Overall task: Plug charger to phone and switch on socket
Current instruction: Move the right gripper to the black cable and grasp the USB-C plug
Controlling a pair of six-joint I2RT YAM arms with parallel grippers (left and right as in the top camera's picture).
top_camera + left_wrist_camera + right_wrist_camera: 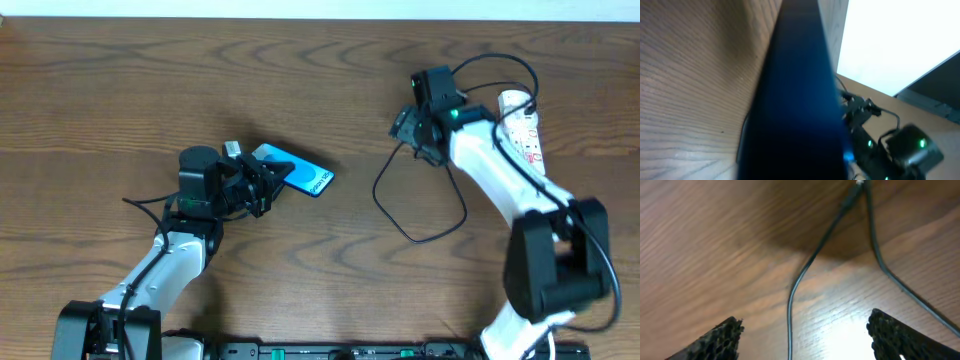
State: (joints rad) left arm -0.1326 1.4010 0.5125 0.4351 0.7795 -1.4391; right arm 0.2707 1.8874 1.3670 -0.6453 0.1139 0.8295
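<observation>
The phone (pixel 303 172), with a blue-teal screen, is held at its left end by my left gripper (pixel 258 187), which is shut on it. In the left wrist view the phone (pixel 795 115) fills the middle as a dark blue slab. The charger's thin black cable (pixel 412 240) loops on the table right of centre. My right gripper (pixel 405 130) is open just above the loop's upper end. In the right wrist view the cable (pixel 790 315) runs between the open fingers (pixel 812 337), and a small plug (pixel 852 197) lies ahead. The white socket strip (pixel 527 125) lies at the far right, partly under the right arm.
Dark wooden table (pixel 120 90). The right arm (pixel 905 145) shows beyond the phone in the left wrist view. A second strand of black cable (pixel 880 260) crosses the right wrist view. The arm bases stand at the front edge.
</observation>
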